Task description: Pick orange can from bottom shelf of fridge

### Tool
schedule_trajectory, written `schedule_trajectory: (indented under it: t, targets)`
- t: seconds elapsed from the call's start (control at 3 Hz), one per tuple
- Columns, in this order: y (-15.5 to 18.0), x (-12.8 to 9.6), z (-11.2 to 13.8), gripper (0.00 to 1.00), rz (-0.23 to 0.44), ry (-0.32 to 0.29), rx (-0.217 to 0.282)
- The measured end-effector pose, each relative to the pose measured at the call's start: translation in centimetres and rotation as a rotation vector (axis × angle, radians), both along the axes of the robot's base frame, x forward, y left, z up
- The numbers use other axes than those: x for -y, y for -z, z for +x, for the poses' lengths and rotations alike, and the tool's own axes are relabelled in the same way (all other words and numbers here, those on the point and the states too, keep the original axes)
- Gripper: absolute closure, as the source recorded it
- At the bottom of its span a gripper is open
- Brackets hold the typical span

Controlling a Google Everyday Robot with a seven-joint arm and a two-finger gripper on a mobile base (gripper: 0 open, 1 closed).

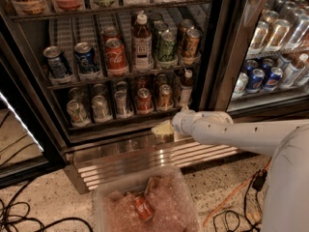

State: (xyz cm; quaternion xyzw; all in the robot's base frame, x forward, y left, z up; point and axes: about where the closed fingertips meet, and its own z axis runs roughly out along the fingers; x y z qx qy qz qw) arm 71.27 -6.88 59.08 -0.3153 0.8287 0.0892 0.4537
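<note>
The fridge (217, 42) stands open in front of me. Its bottom shelf (120, 121) holds a row of cans in narrow lanes. The orange can (164, 96) stands upright near the right end, between a redder can (143, 100) on its left and a brown bottle with a white cap (186, 87) on its right. My gripper (163, 129), with pale yellowish fingers on a white arm (231, 132), is just below and in front of the orange can, at the fridge's front sill. It holds nothing that I can see.
Silver cans (100, 108) fill the left lanes of the bottom shelf. The rack above holds blue cans (87, 58), a red cola can (116, 56), a bottle and green cans. A clear tub of pinkish bubble wrap sits on the floor below. Cables (231, 202) lie around. A second cooler (275, 57) is at the right.
</note>
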Motion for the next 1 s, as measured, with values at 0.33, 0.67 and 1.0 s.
schedule_trajectory:
  t: [0.33,0.67,1.0]
  targets:
    - [-1.02,-1.38,0.53,0.0,0.063,-0.004,0.064]
    - [-1.35,-1.51,0.54,0.0,0.096,0.023,0.139]
    - [-0.65,-1.79,-0.15,0.0,0.085,0.067,0.153]
